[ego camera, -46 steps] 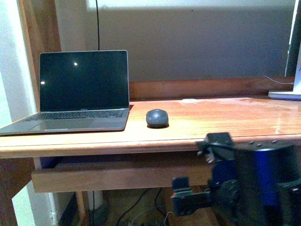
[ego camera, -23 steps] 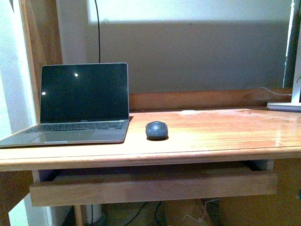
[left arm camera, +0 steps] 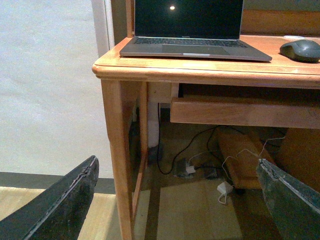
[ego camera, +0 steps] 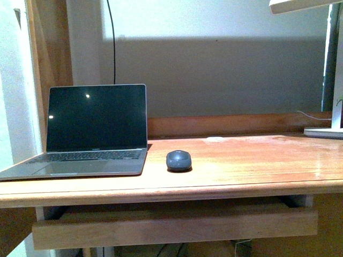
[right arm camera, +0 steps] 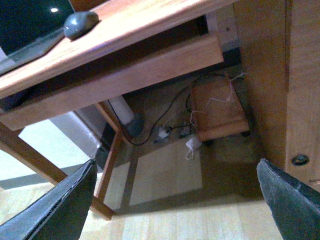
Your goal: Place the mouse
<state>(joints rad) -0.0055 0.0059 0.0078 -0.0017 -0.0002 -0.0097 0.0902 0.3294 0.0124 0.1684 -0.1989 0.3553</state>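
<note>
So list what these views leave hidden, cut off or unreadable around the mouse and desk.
- Mouse: its underside and far side are hidden in every view; its right end is cut off in the left wrist view.
- Laptop: dark screen; keys too small to read.
- White object: cut off by the front view's right edge.
- Small white spot: too small to identify.
- Both grippers: only finger edges show; no arm in front view.
</note>
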